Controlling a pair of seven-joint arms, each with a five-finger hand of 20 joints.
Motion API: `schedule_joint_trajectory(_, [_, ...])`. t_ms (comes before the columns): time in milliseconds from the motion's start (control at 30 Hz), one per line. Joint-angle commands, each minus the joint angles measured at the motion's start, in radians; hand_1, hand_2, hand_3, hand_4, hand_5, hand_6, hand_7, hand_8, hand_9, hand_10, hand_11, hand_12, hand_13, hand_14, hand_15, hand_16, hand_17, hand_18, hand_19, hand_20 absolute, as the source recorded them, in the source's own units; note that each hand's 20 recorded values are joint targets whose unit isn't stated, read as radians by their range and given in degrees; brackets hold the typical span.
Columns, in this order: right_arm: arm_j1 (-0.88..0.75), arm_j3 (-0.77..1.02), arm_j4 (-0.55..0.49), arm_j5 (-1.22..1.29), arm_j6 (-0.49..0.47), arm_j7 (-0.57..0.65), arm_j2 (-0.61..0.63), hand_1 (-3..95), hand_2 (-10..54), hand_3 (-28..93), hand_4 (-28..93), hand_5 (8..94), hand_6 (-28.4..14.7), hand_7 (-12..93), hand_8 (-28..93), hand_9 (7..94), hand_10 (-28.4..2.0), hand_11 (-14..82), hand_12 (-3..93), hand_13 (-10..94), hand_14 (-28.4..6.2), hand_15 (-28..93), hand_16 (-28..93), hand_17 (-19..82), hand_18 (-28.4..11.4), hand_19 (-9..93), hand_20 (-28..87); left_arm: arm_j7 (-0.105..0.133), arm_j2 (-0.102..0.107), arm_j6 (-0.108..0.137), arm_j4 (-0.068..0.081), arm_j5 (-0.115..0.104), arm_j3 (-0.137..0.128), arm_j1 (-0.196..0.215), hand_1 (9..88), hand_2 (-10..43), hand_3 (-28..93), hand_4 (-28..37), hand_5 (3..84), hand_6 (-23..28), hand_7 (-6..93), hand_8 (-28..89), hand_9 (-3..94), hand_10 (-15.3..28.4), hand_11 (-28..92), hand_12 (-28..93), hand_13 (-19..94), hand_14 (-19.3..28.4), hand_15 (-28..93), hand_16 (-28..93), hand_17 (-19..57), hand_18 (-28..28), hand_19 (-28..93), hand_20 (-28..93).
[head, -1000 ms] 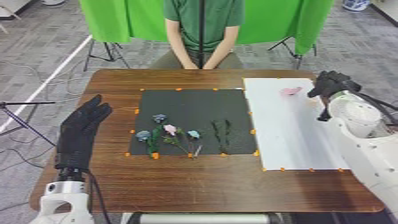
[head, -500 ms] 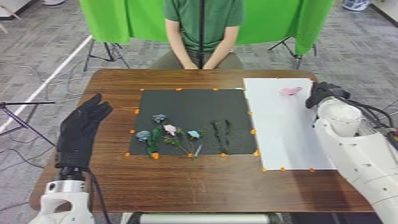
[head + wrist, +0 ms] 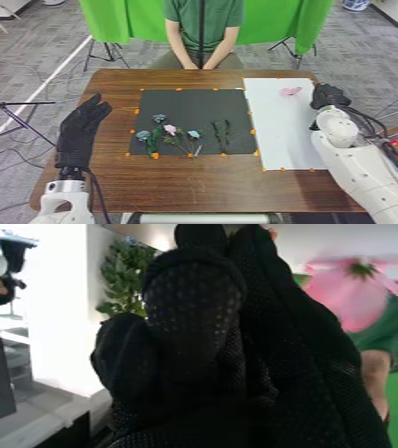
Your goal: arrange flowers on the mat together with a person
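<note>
The right hand's fingers (image 3: 195, 299) are close together and mostly curled in, with nothing visible in their hold. The right hand (image 3: 329, 95) is by the far right corner of the white mat (image 3: 289, 132), its arm coming in along the mat's right side; whether it touches the bench (image 3: 213, 192) cannot be told. Just to its left, on the far part of the white mat, lies the pink flower (image 3: 290, 91); in the right wrist view its petals and green base show beside the glove.

Left of the white mat is the black mat (image 3: 200, 104), with most of the flowers on its near half. Two leafy stems (image 3: 222, 136) lie side by side near its right edge, pointing away from the robot. To their left is a loose group: the light blue flower (image 3: 194, 134), the pale pink flower (image 3: 171, 129) beside it, one grey-blue flower (image 3: 160, 118) farther up, and another blue flower (image 3: 143, 135) near the mat's left edge. Their green stems run toward the near edge, some of them crossing or bunched too closely to tell apart. Small orange marks (image 3: 155, 156) line the edges of both mats.

Past the black mat, at the bench's left side, is the left hand (image 3: 78, 131), well apart from the flowers, its fingers straight and together, thumb spread, holding nothing. Beyond the far edge of the bench hangs a green cloth (image 3: 275, 25).
</note>
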Motion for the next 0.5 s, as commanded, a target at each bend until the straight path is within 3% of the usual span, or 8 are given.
schedule_joint_trajectory(33, [0.027,-0.015,-0.362,0.151,0.045,0.049,0.096,67.4,-9.5,56,-22,85.6,1.6,17,4,93.7,-9.0,11.1,25.5,94,-1.2,52,21,65,-11.7,92,30,-0.013,0.005,0.0,-0.004,-0.009,-0.011,0.022,25.3,-1.6,64,-22.8,43.3,3.5,12.5,-6,43.5,12.9,14,14,34,15.6,11,3,4.0,9.9,1,15])
schedule_joint_trajectory(267, [-0.012,-0.059,-0.526,0.272,-0.051,0.07,-0.042,67.0,-9.5,57,-22,86.0,1.7,16,4,93.7,-8.9,11.5,25.4,94,-0.9,53,21,65,-11.5,93,32,-0.029,0.018,-0.013,-0.007,-0.008,-0.02,0.02,25.2,-1.5,64,-22.8,43.3,3.5,12.5,-6,43.5,12.9,14,14,34,15.6,11,3,4.0,9.9,1,15])
schedule_joint_trajectory(500, [-0.077,-0.172,-0.502,0.248,-0.086,0.053,-0.195,67.1,-9.5,56,-22,86.1,1.6,16,4,93.7,-8.9,11.4,25.6,94,-0.9,54,21,65,-11.3,93,33,-0.036,0.018,-0.022,-0.007,-0.007,-0.027,0.026,25.3,-1.4,64,-22.8,43.2,3.5,12.5,-6,43.3,12.9,14,14,34,15.7,11,3,3.9,10.0,1,15])
